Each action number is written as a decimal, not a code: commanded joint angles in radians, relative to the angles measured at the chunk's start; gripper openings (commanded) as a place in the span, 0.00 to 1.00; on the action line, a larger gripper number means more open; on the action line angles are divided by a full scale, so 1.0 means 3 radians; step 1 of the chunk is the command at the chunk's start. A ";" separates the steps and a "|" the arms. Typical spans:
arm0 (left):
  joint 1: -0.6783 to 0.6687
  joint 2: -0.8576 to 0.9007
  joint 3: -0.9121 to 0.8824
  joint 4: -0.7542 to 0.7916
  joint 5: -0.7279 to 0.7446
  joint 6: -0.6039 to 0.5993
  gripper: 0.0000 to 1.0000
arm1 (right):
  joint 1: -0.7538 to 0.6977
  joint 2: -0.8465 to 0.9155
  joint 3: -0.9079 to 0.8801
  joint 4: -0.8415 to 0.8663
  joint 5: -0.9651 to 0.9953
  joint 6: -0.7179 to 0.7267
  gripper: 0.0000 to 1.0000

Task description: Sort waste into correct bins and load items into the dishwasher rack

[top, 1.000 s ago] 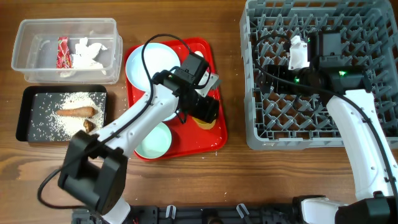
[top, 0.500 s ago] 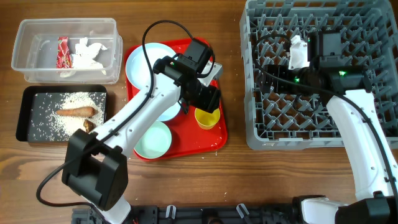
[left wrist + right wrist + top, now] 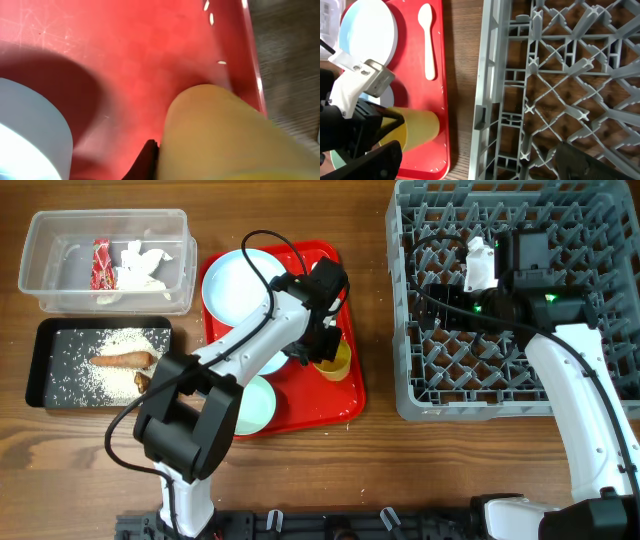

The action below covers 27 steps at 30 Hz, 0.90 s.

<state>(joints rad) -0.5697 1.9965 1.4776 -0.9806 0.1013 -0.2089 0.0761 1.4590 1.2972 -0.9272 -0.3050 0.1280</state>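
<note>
Your brown wooden tabletop (image 3: 100, 470) fills the overhead view from edge to edge. On its right side sits one grey dishwasher rack (image 3: 460, 411). Your right claw (image 3: 480, 166) hangs above its pegs, fingers spread wide with nothing between them. At the centre lies one red serving tray (image 3: 320, 408).

To the left you have two bins. One clear tub (image 3: 105, 216) on the far side holds one red-and-white wrapper (image 3: 101, 264) and one crumpled white paper (image 3: 140, 264). One black tray (image 3: 42, 395) just beside it, nearer you, carries scattered rice (image 3: 110, 338), one carrot-like stick (image 3: 122, 361) and one small brown lump (image 3: 141, 381).

On the red serving tray you can count one light blue plate (image 3: 235, 285) and two bowls: a pale green bowl (image 3: 250, 405) and a light blue bowl (image 3: 30, 125) largely under your left arm. There is also one white spoon (image 3: 427, 42) and one yellow cup (image 3: 338, 362). Your left claw (image 3: 326, 350) is clamped on that cup, near the tray's right edge.
</note>
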 commanded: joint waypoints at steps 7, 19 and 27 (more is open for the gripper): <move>0.1150 -0.0568 0.0053 0.0121 0.2333 0.0294 0.04 | 0.0018 0.0070 0.0064 0.0322 -0.1133 -0.0179 1.00; 0.1671 -0.0577 0.0053 0.0290 0.4673 0.0510 0.04 | 0.0170 0.0702 0.0064 0.1502 -0.3854 -0.0951 1.00; 0.1453 -0.0577 0.0053 0.0314 0.4674 0.0496 0.04 | 0.0741 0.0703 0.0064 0.2536 -0.3248 -0.0114 0.93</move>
<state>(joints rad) -0.1341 1.8370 1.4826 -0.8894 1.4685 -0.0795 0.2687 1.6646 1.3006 -0.2245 -1.3079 0.0177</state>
